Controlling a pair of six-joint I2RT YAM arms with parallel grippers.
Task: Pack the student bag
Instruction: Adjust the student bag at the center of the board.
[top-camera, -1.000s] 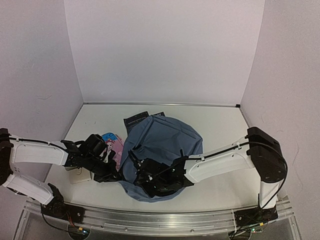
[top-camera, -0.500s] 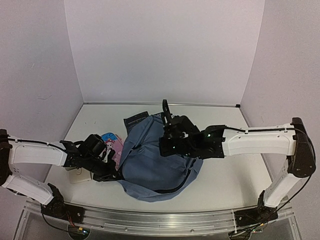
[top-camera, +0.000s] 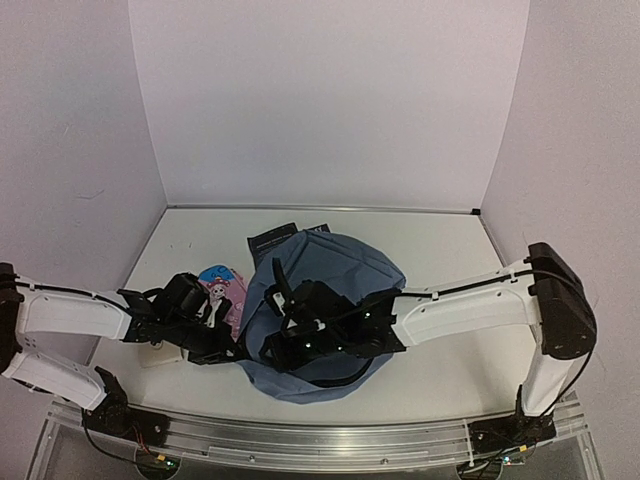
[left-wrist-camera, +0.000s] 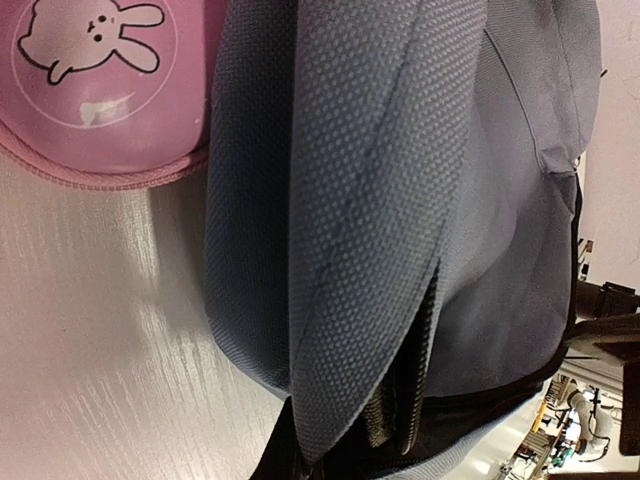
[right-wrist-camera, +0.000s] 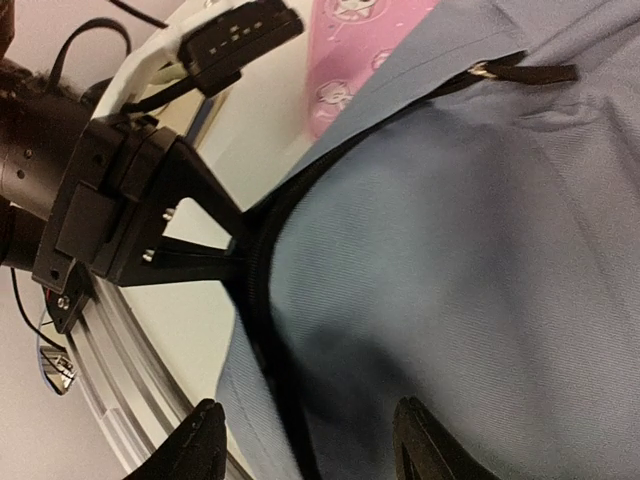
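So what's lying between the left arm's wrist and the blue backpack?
A pink cartoon pencil case, lying on the table right beside the backpack; the top view shows it.

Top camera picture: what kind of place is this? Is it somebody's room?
Most likely a robot test booth, not a home. Plain pale walls box in a white table, two robot arms are bolted to a metal rail at its near edge, and the student bag looks like a practice prop.
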